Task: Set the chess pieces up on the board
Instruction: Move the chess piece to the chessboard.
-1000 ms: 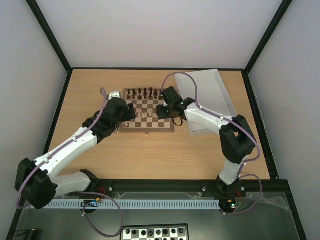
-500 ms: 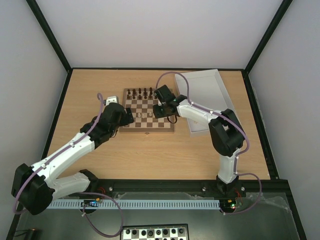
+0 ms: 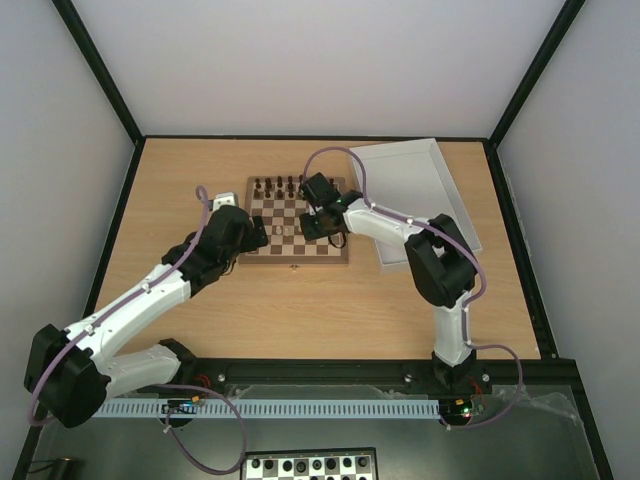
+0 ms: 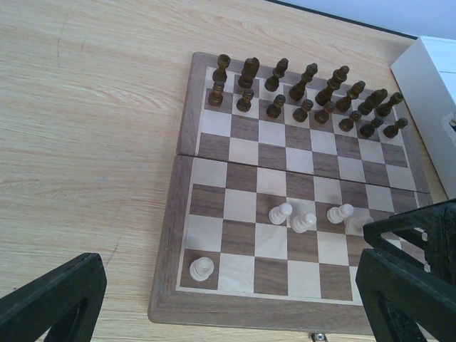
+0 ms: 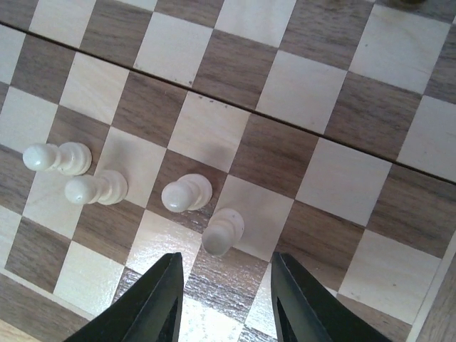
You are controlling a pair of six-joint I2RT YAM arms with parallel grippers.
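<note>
**Right gripper low over pale pieces, left gripper wide**

Pale walls, black frame, wooden table (image 3: 330,310). At far right of table, white tray (image 3: 425,180), showing plain white inside. Near tray, on its left, board (image 3: 295,258), square to table edge. Along far edge of board, two rows of dark pieces (image 4: 304,84), upright. On nearer half, five pale pieces (image 5: 187,194), all upright, each on its own square. Four in a loose cluster midway across, on neighbouring squares; fifth alone on near left corner square. Well apart from all this, below front rail, second board (image 3: 310,465), black and white.

Across right side of board, right arm, hiding part of it from above, with purple cable arching over board's far edge. Over left edge of board, left wrist, covering that border from above.

Above near left part of board, left gripper (image 4: 228,285): jaws wide apart, holding nothing, touching nothing. Over cluster, right gripper (image 5: 226,267): jaws partly apart, nearest pale piece just beyond fingertips (image 5: 167,285) and in line with gap. Clamps nothing. Cannot tell whether tips touch board.
</note>
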